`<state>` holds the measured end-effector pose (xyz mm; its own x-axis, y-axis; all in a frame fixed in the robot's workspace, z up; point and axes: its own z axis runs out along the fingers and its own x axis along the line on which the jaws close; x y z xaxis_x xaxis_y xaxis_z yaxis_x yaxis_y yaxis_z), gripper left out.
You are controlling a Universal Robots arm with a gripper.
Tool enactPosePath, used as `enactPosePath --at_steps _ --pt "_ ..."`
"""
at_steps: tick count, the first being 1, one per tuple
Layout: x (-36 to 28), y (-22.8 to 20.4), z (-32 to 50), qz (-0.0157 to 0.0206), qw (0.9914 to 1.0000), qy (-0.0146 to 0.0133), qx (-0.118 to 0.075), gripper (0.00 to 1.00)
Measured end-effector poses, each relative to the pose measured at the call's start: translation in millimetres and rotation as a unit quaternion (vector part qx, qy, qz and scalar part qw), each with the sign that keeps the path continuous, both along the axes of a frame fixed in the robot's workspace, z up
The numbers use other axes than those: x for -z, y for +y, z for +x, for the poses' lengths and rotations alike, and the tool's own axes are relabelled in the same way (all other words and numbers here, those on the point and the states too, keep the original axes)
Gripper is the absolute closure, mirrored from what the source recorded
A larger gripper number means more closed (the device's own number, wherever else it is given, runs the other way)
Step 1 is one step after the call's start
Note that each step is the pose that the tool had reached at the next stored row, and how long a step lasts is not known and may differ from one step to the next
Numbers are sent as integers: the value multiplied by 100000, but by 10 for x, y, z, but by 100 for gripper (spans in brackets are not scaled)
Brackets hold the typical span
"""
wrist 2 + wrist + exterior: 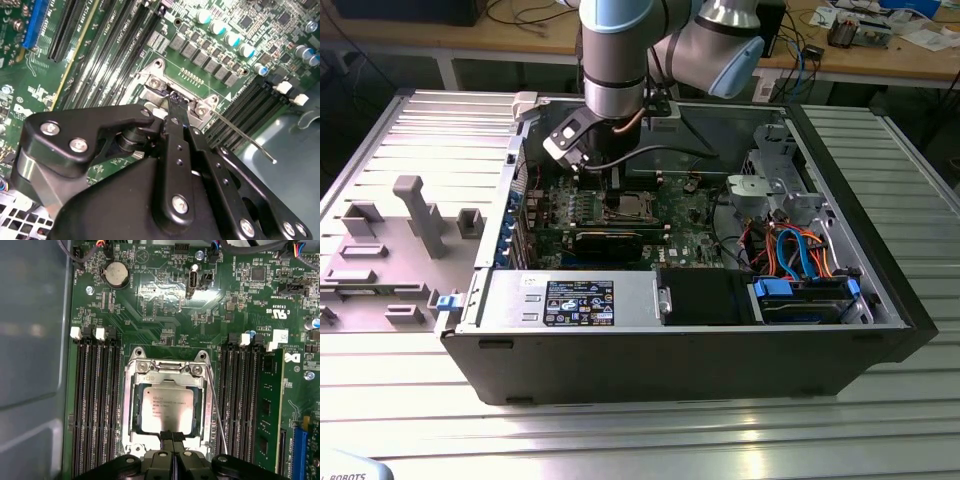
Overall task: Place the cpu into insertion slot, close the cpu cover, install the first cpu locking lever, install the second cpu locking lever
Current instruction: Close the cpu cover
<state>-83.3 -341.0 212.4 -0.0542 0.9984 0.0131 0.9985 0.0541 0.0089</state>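
Observation:
The cpu (167, 407), a silver-grey square chip, lies flat in the insertion slot (165, 365) on the green motherboard. The cpu cover (170, 381), a thin silvery frame, lies down around the chip. My gripper (172, 437) is shut, its black fingertips pressed together at the cover's edge, right beside the chip. In the second wrist view the gripper (173, 107) points down at the socket's rim. A thin wire locking lever (217, 415) runs along one side of the socket, and its free end (272, 160) sticks up off the board. In the exterior view the gripper (612, 195) hangs inside the open computer case.
Long memory slots (95, 405) flank the socket, with a memory stick (265, 410) in one. A black expansion card (610, 240) lies just in front of the socket. Drive bays with blue and orange cables (800, 250) fill the exterior view's right. Grey fixtures (420, 215) stand on the table outside the case.

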Motion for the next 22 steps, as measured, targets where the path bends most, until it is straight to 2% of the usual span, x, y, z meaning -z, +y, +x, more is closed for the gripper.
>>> enactPosePath --at_steps 3,5,9,13,16,22 --pt "10 0 0 25 100000 2 16 89" --pt "32 1 -40 192 100000 -6 10 89" --pt "57 -1 -52 342 99999 8 -1 89" --pt "73 0 -53 773 99997 11 8 89" --pt "65 1 -52 879 99996 -12 11 89" --pt "30 1 -52 865 99996 -11 10 89"
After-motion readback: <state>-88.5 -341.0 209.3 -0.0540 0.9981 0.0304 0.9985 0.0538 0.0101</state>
